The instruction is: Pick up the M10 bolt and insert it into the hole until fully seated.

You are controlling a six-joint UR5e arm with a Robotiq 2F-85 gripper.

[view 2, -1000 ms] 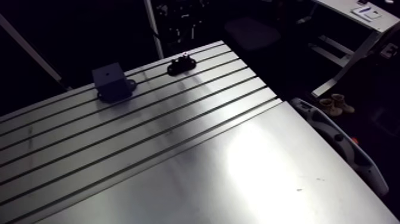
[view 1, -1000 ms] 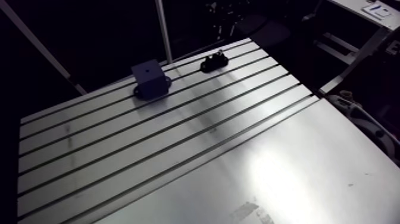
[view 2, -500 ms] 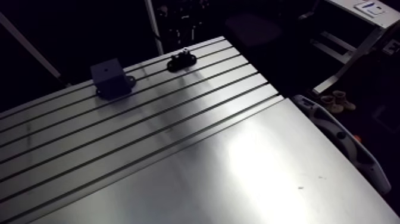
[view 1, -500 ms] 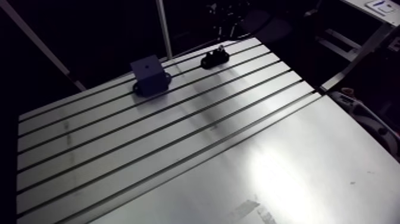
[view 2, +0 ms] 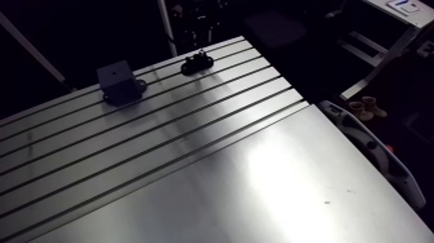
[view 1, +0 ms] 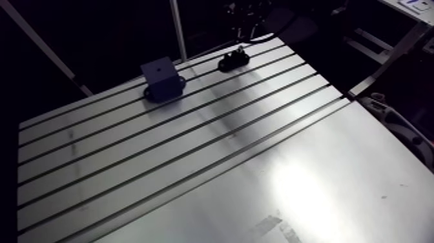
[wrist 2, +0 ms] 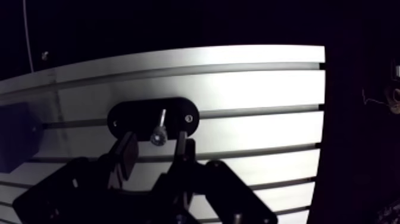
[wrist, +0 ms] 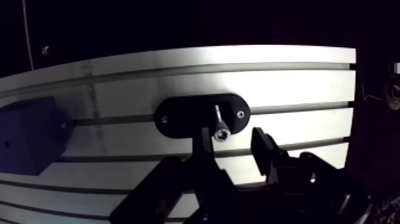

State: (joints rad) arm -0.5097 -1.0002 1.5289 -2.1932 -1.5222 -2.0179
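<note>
Black fingers point(wrist: 262, 149) of the gripper point(wrist: 232, 148) spread apart, gripping nothing | M10 bolt point(wrist: 220, 126) upright between the tips, nearer one finger | bolt stands in a black oval holder point(wrist: 178, 116) | dark blue block point(wrist: 30, 137), hole point(view 1: 155, 68) on top, beside holder | slotted aluminium table point(wrist: 286, 77)

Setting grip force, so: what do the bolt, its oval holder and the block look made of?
Bolt: bare metal, likely steel; it glints silver.
Oval holder: matte black, probably plastic or anodised metal; no shine.
Block: dull dark blue-grey, plastic or painted metal; cannot tell.
</note>
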